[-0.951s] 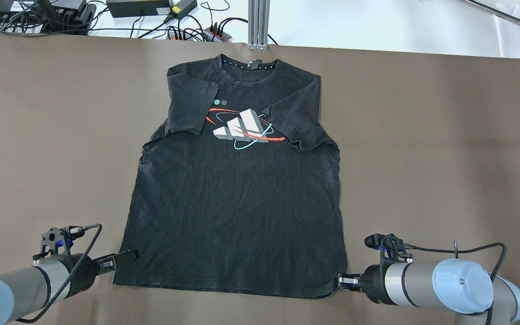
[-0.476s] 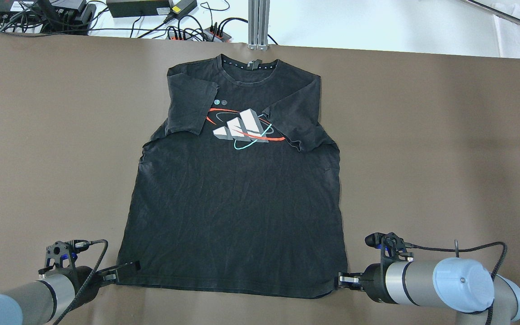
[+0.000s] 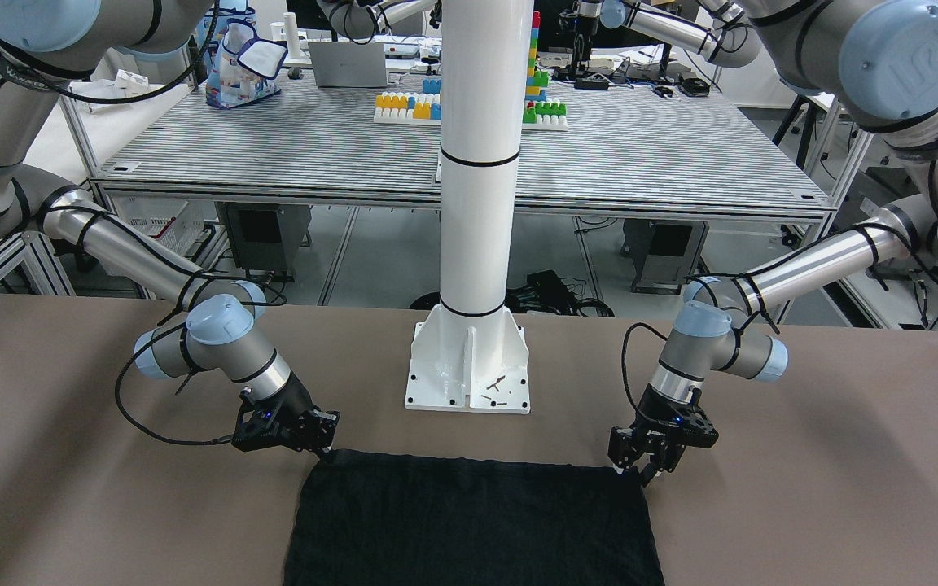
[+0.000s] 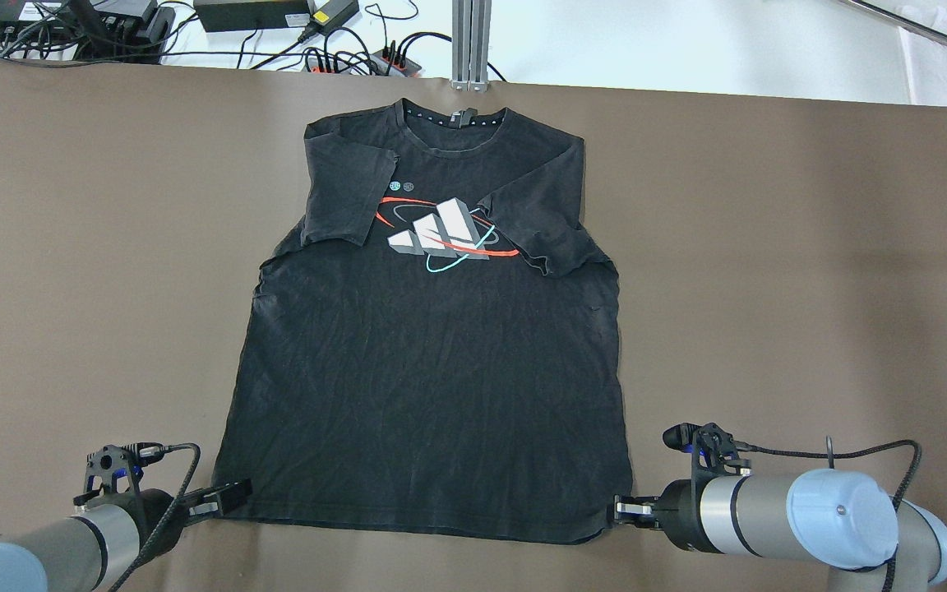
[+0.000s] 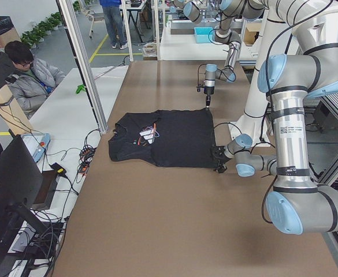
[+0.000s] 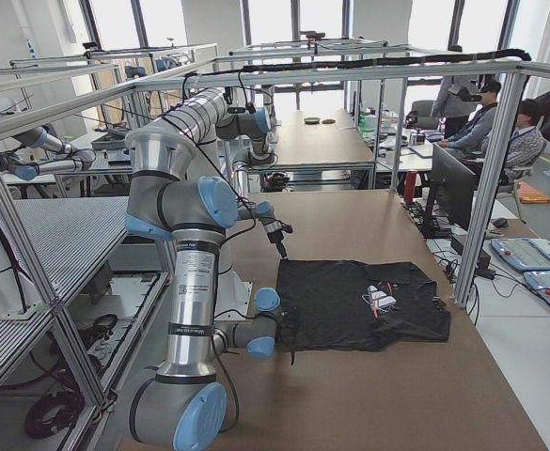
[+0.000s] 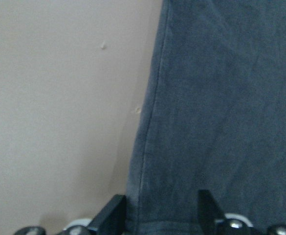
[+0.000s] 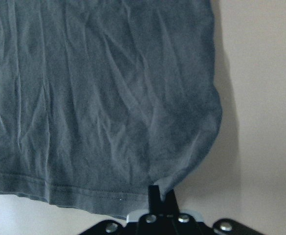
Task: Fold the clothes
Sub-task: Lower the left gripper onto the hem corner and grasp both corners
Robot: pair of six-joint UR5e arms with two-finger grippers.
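black thin-fabric t-shirt (image 4: pixel 432 370) lies flat mid brown counter (image 4: pixel 810 288), sleeves tucked in, hem toward the robot-side edge. right gripper (image 4: pixel 620 510) fingers pinched together on one hem corner; left gripper (image 4: pixel 227 496) fingers apart, straddling the other, unclamped. guess: both corners held so hem lifts evenly for the fold.

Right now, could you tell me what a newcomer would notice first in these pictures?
The black T-shirt lies flat in the middle of the brown table, sleeves folded inward beside its bright printed logo. At the hem nearest the robot, the left gripper sits open at one corner, while the right gripper is shut on the other.
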